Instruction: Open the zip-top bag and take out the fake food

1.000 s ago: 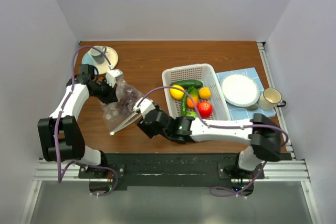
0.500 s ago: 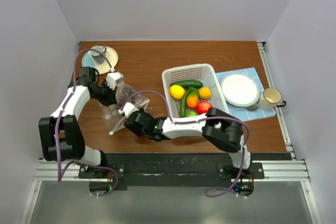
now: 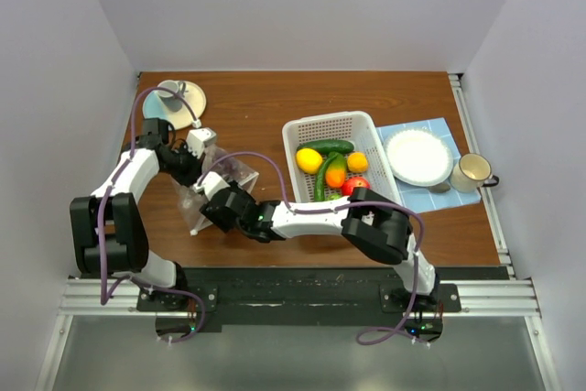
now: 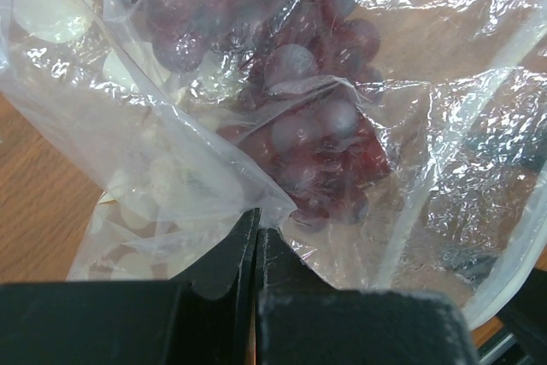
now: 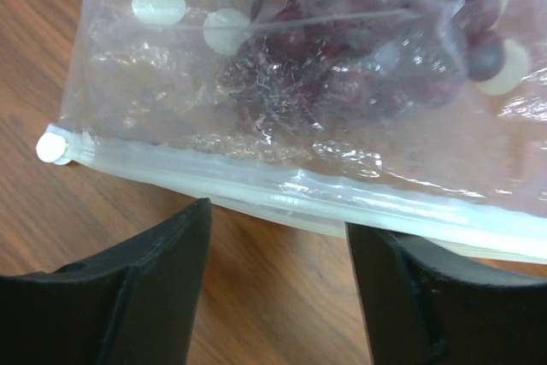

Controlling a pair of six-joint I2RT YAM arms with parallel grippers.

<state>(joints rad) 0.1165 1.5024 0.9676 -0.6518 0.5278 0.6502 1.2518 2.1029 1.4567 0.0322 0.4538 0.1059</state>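
Plastic zip-top bag point(image 5: 137, 66) prob limp, light w/ purple grapes point(image 4: 316, 134). L gripper point(image 4: 255, 237) jaws clamp bag; R gripper point(image 5: 278, 221) jaws wide. Best hold: stiffer zip strip point(image 5: 256, 181).

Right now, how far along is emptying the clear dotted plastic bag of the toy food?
Done: the yellow lemon, orange and dark green cucumber lie in the white perforated basket. In hand: the left gripper pinches the film of the clear dotted bag; the right gripper, open, faces its zip strip. Left: the purple grapes are inside the bag.
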